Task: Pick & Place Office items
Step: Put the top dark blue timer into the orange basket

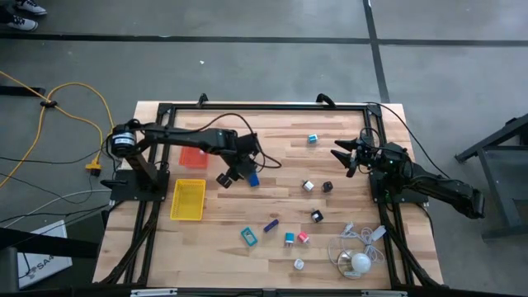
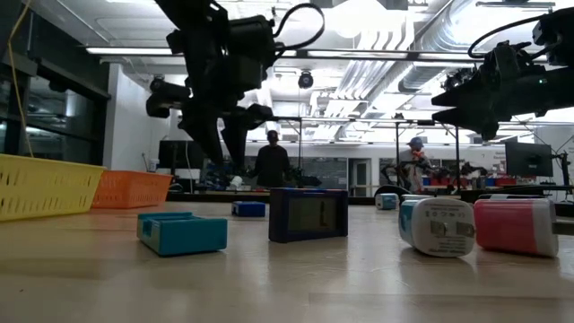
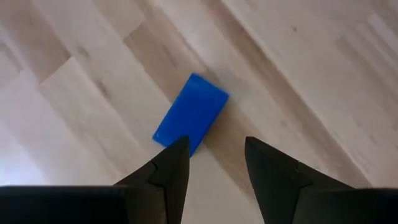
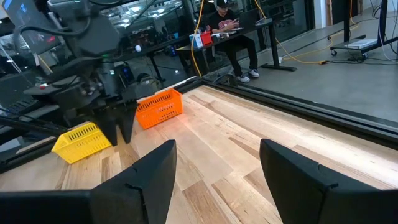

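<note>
A blue block (image 3: 189, 115) lies flat on the wooden table (image 1: 280, 124), left of its middle (image 1: 254, 178). My left gripper (image 3: 214, 155) hangs above it, open and pointing steeply down, its fingertips over the block's near end and clear of the table (image 2: 220, 135). More office items lie toward the near right: a teal block (image 1: 249, 237), a purple one (image 1: 271, 224), a pink one (image 1: 304, 238) and black plug adapters. My right gripper (image 1: 342, 155) waits open and level at the right edge, with nothing between its fingers (image 4: 214, 162).
A yellow tray (image 1: 188, 200) and an orange tray (image 1: 192, 157) sit at the table's left. A white cable bundle with a round piece (image 1: 359, 257) lies at the near right corner. A black frame (image 1: 264, 106) rims the table. People sit at desks in the room beyond.
</note>
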`<act>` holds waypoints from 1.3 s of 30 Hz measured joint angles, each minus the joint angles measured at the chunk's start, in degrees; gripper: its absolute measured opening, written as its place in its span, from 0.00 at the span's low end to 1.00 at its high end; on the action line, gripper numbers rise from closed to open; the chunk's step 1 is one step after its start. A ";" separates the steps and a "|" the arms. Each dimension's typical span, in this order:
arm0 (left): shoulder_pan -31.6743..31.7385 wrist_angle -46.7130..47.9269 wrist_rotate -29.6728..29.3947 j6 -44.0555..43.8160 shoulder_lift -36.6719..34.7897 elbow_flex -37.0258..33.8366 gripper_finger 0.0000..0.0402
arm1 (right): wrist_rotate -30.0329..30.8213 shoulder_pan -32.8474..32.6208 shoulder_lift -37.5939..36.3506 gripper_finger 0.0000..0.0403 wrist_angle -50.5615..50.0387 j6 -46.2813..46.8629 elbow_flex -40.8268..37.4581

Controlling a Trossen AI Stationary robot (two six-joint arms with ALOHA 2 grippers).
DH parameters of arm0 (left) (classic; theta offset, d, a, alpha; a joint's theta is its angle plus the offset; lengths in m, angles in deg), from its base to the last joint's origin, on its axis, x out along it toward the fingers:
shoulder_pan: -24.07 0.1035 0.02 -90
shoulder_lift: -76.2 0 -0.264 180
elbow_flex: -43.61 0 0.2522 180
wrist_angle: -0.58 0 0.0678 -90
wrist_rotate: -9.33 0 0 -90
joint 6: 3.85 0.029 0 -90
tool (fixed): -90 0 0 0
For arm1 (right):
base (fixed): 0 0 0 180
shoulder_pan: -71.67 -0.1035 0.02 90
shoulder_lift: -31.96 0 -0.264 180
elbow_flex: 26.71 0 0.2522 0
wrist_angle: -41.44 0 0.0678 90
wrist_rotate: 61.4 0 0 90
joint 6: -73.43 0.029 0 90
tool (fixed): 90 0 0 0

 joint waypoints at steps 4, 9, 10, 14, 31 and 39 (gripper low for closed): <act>1.07 1.91 -3.17 2.80 0.00 2.23 0.37 | 0.00 0.00 -0.01 0.54 0.00 -0.02 0.01; 0.66 4.48 -5.95 8.52 0.39 4.54 0.37 | 0.00 0.00 -0.02 0.54 0.00 0.00 0.02; 0.46 4.31 -6.11 9.28 0.37 4.58 0.37 | -0.01 0.00 0.00 0.54 0.00 -0.01 0.02; -0.19 4.37 -7.35 10.73 1.18 4.68 0.37 | -0.01 0.00 0.00 0.54 0.00 -0.01 0.02; -1.14 5.09 -3.50 10.77 11.32 9.71 0.37 | -0.02 0.00 0.35 0.54 0.00 0.04 0.01; -2.06 5.87 -7.56 2.66 11.15 9.71 0.37 | -0.02 0.00 0.35 0.54 0.00 0.09 0.01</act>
